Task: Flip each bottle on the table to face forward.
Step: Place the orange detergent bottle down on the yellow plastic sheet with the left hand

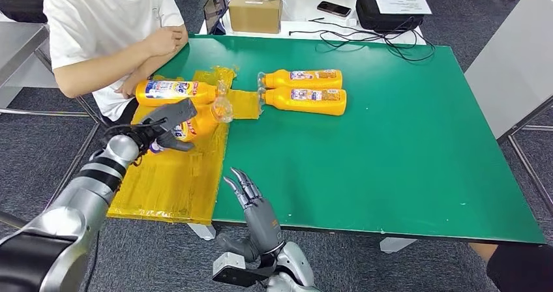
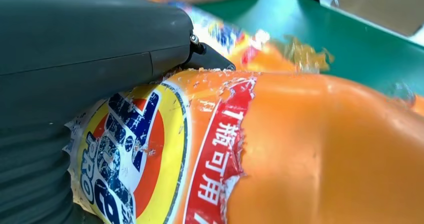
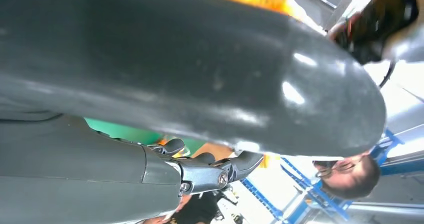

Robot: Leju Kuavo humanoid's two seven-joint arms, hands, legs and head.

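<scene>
Your left hand (image 1: 163,124) is wrapped on the near bottle (image 1: 199,121), thumb along the near side and fingers curled round its base end. That bottle is held up over the yellow sheet (image 1: 169,181) at the table's (image 1: 404,142) left edge. Its long axis runs up and away to the right from the hand, cap end (image 1: 223,109) farthest out. In the left wrist view the index finger presses just above the torn front label (image 2: 130,169), so the printed face already shows there.

Your right hand (image 1: 251,204) hangs off the near table edge, fingers spread, holding nothing, well apart from any bottle.

A second bottle (image 1: 173,91) lies just behind the held one, beside a seated person's forearm (image 1: 111,67). A further pair (image 1: 306,91) lies side by side mid-table.

You can't see the fingers under the held bottle.
</scene>
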